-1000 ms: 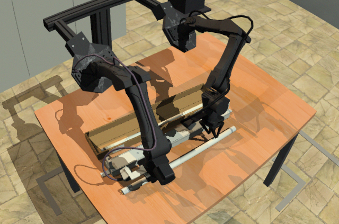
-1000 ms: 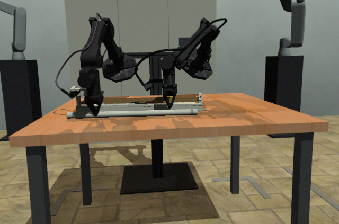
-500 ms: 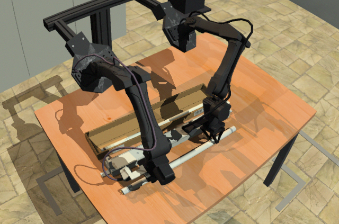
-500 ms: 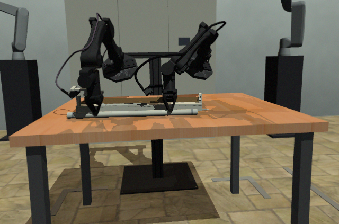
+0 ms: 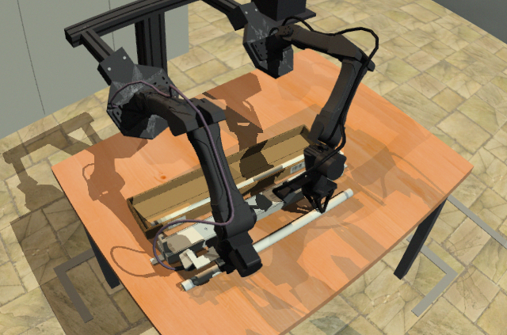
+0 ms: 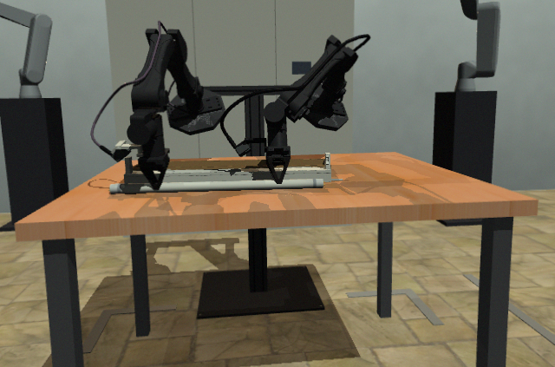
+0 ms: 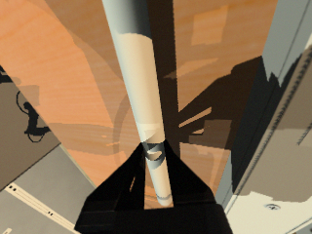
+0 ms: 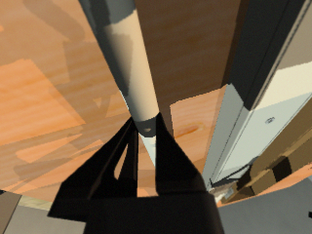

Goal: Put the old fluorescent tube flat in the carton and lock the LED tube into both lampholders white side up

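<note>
A pale cabinet [image 5: 61, 8] [image 6: 232, 40] with 3 panels stands behind 1 wooden table [image 5: 393, 146] [image 6: 403, 193].
</note>
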`<state>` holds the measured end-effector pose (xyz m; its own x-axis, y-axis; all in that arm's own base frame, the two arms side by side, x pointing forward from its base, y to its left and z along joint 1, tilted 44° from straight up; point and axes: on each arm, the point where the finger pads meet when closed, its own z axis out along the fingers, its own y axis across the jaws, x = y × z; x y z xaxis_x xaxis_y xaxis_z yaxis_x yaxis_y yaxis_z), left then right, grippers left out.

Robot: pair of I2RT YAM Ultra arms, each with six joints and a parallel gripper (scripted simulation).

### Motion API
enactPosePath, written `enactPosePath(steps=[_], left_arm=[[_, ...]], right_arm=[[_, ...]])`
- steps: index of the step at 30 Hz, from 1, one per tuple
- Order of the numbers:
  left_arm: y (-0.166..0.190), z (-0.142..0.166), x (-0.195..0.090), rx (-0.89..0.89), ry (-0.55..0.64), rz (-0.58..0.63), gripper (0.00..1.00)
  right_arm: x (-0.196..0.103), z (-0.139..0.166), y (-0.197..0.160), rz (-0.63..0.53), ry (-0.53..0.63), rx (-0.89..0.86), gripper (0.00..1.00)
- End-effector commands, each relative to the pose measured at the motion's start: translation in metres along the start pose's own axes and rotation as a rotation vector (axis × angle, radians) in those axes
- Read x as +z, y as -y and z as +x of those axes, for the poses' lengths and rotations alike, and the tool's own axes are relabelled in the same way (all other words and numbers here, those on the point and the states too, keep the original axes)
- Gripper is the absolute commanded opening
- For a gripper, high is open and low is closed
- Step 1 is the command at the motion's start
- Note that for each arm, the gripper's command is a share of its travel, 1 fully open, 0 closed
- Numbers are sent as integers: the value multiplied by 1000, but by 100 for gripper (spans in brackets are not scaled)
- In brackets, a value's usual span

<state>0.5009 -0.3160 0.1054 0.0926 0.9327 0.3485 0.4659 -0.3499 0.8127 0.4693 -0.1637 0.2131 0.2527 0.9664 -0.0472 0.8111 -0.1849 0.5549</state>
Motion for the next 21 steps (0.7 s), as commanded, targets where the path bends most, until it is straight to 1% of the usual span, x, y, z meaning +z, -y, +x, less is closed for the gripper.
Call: enactPosePath(steps=[1,7,8,21], left_arm=[[-9,-14,-14,6,37,-18,11],[-9,-14,-14,6,37,-18,11],[-9,-14,-14,6,37,-18,11],[-9,-14,-14,6,37,-18,11]], right_arm=[[-12,-7,2,-3,17,12,11],[-12,-7,2,-3,17,12,11],[-12,-7,2,-3,17,12,49],[-12,-7,2,-3,17,11,49]])
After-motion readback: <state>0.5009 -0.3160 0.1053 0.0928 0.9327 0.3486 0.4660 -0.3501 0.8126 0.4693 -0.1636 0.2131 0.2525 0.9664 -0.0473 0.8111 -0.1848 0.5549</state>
